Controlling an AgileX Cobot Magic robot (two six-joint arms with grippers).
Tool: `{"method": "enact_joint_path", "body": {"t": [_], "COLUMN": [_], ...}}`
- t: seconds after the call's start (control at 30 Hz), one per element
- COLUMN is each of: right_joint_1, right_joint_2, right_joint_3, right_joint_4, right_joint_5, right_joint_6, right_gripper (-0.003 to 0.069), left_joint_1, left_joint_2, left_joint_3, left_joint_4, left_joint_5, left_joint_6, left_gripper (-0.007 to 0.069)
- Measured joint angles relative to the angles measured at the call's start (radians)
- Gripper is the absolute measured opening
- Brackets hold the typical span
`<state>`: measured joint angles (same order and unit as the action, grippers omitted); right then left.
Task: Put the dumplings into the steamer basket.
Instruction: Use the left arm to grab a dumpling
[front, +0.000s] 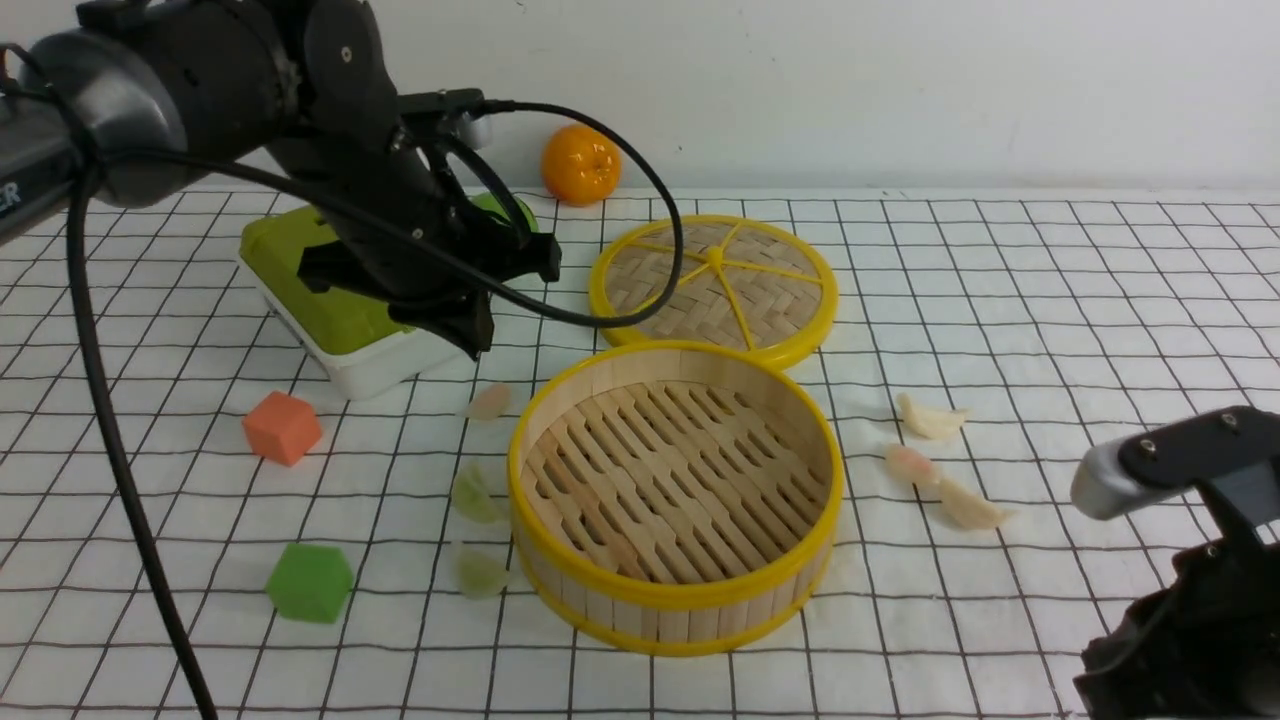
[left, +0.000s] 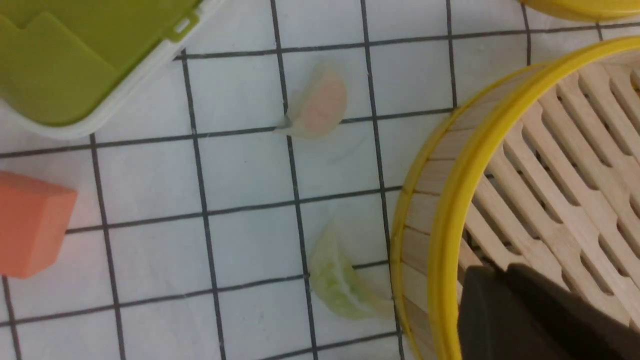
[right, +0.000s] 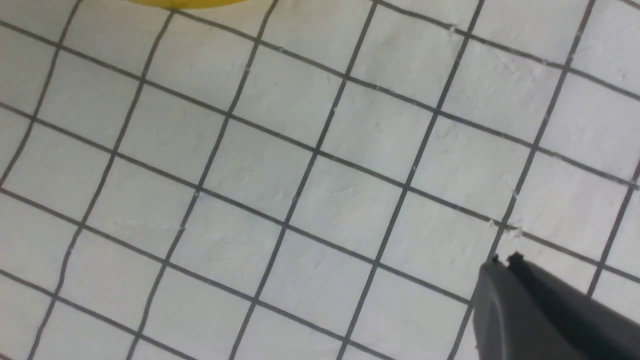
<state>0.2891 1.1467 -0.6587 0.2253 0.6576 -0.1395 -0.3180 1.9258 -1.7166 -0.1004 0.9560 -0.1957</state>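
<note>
Front view: steamer basket (front: 680, 598) stands empty on the bench (front: 1050, 300); six dumplings (front: 930, 417) lie either side.

Left tool (front: 478, 340) is poised near the pink dumpling (front: 488, 401); it is barely open.

Right tool (right: 502, 262) is closed, empty.

Advised: centred descent, light pinch.

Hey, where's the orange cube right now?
In the front view the orange cube sits on the left side, between the green-lidded box behind it and the green cube nearer the robot, well left of the steamer basket.
</note>
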Motion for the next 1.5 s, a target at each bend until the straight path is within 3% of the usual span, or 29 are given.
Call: {"method": "enact_joint_path", "body": {"t": [0.13,0.33,0.4,0.83,1.5], "right_joint_1": [0.000,0.000,0.000,0.000,0.000], "right_joint_2": [0.001,0.002,0.002,0.002,0.002], "right_joint_3": [0.000,0.000,0.000,0.000,0.000], "right_joint_4": [0.002,0.003,0.003,0.005,0.008], "right_joint_5": [-0.008,-0.038,-0.039,-0.047,-0.055], "right_joint_6": [-0.001,-0.003,-0.003,-0.003,-0.003], "right_gripper": [0.0003,0.0009,0.0010,0.0018,0.0031], "left_joint_1": [0.000,0.000,0.000,0.000,0.000], "left_joint_2": [0.023,0.088,0.114,0.300,0.376], "left_joint_3": [-0.002,-0.009,-0.020,-0.246,-0.259], "left_joint_4": [0.021,0.068,0.077,0.136,0.164], "left_joint_5": [-0.046,-0.117,-0.121,-0.020,-0.049], "left_joint_6": [0.000,0.000,0.016,0.153,0.196], "left_gripper": [0.0098,0.0284,0.0311,0.0323,0.0323]}}
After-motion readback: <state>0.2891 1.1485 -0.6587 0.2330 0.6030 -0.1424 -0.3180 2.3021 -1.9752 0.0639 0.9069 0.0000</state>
